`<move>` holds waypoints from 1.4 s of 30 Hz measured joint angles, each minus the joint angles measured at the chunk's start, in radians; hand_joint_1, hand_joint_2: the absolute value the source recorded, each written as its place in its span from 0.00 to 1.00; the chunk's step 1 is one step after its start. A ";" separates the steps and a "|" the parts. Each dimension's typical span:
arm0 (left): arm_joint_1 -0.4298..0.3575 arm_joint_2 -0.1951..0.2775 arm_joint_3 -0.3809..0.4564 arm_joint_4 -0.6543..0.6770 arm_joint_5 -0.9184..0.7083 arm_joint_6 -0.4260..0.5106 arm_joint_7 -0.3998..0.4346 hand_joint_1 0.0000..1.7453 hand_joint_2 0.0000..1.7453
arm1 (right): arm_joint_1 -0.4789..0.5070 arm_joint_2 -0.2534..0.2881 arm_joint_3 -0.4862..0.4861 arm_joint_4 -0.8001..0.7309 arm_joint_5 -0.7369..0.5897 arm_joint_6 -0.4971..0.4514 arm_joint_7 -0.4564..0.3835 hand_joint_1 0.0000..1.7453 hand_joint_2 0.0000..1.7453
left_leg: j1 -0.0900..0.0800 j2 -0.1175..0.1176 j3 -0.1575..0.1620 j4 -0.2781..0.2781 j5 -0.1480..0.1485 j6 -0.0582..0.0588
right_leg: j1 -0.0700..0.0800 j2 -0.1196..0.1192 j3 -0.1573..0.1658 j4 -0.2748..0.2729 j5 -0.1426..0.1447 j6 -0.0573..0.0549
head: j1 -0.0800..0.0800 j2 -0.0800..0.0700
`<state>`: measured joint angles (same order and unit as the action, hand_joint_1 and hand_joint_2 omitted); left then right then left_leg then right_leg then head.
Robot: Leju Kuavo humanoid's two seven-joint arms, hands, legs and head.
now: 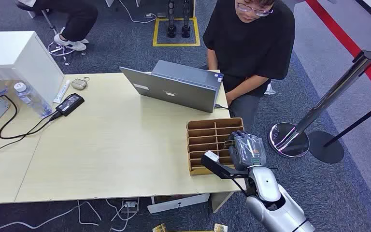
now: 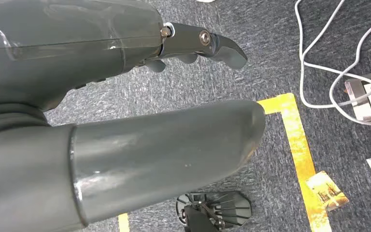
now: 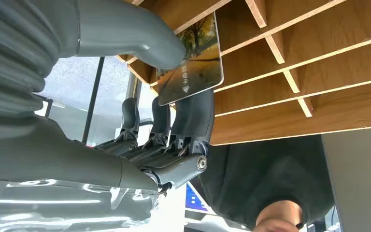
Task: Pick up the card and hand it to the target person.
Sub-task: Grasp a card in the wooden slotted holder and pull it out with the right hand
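The card (image 3: 193,63) is pinched between the right hand's (image 1: 245,151) thumb and fingers (image 3: 193,121), just at the wooden divider box (image 1: 207,133) near the tabletop's (image 1: 106,145) right front corner. A person (image 1: 251,43) sits behind the laptop (image 1: 176,87). The left hand (image 2: 125,96) hangs over the floor, holding nothing, fingers apart.

I see my silver-shelled right arm (image 1: 275,205) ending in a grey ribbed-cover right hand (image 1: 245,150) with dark, screw-pinned fingers (image 3: 193,121).

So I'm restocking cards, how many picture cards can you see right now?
3: one card pinched by the right hand at the wooden organizer; two more cards on the floor. More may sit hidden in compartments.
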<state>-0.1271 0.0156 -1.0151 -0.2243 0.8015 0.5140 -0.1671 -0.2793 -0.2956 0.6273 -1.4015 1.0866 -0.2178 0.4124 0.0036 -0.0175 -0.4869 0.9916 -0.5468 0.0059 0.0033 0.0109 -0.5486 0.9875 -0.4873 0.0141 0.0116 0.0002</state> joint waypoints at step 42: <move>0.000 0.000 0.000 0.000 0.002 0.004 -0.002 0.00 0.00 | -0.032 -0.007 0.031 -0.017 0.000 0.066 -0.002 0.87 1.00 | 0.000 0.000 0.000 0.000 0.000 0.000 | 0.000 0.000 0.000 0.000 0.000 0.000 | 0.000 0.000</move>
<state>-0.1271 0.0156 -1.0151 -0.2243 0.8038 0.5182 -0.1689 -0.3113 -0.3026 0.6585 -1.4183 1.0870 -0.1515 0.4105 0.0035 -0.0174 -0.4864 0.9916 -0.5467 0.0059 0.0032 0.0110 -0.5482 0.9874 -0.4872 0.0142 0.0115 0.0001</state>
